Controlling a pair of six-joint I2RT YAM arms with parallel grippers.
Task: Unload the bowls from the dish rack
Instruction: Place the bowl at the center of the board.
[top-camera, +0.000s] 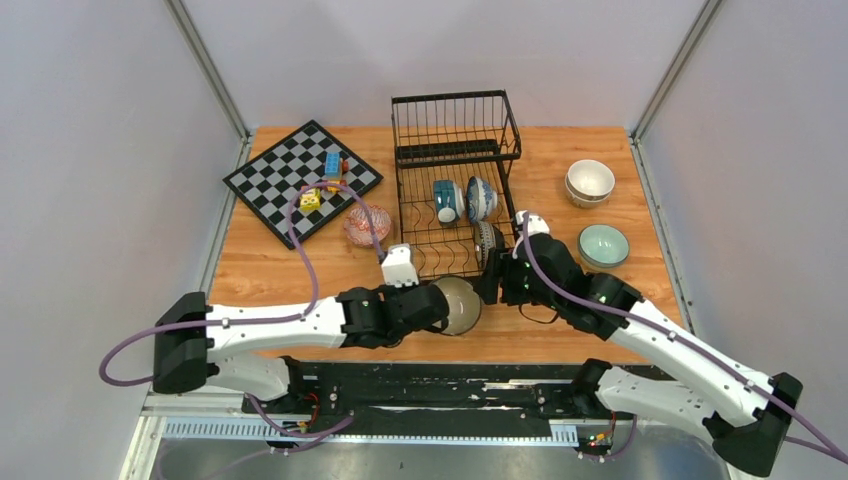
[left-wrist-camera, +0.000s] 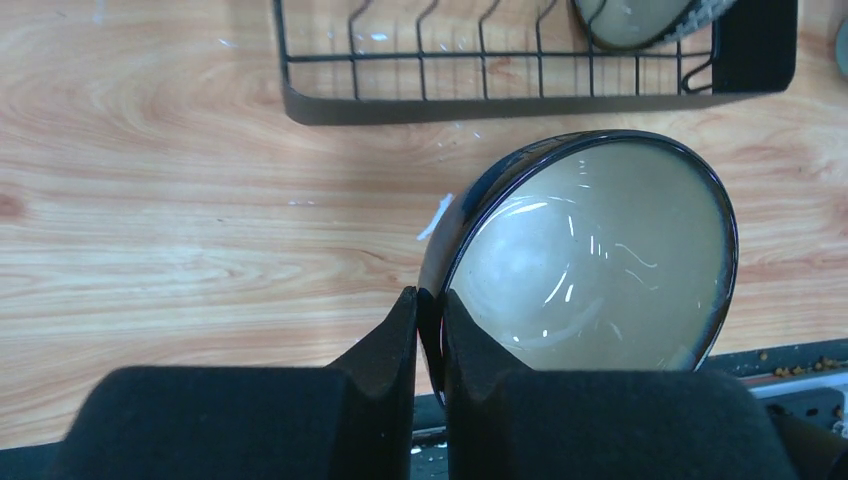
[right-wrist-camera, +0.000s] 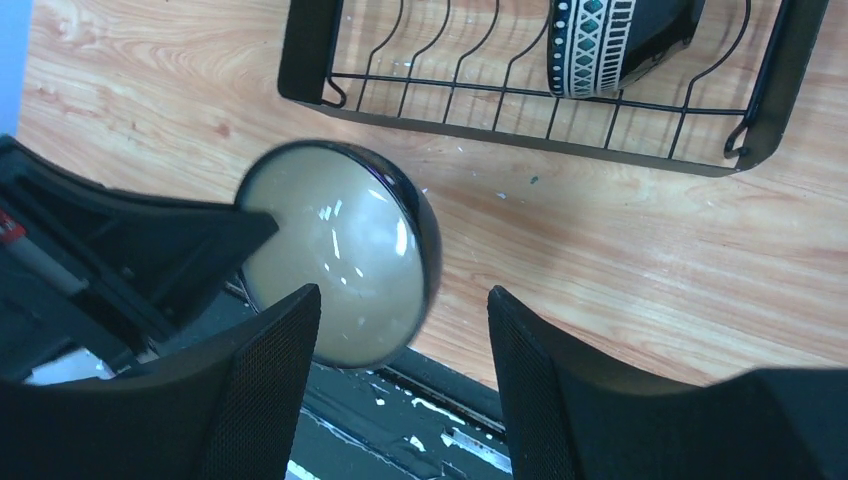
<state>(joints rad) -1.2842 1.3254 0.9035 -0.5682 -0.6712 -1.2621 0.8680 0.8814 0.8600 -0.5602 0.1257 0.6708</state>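
Your left gripper (left-wrist-camera: 430, 300) pinches the rim of the dark bowl (left-wrist-camera: 590, 260), fingers narrow, holding it tipped on edge just in front of the dish rack (left-wrist-camera: 430, 105), close to the near edge of the table (left-wrist-camera: 150, 200). That thin rim grip could let it swing or slip. Your right gripper (right-wrist-camera: 398, 295) stands wide beside it, holding nothing; sweeping it across could knock the bowl loose.
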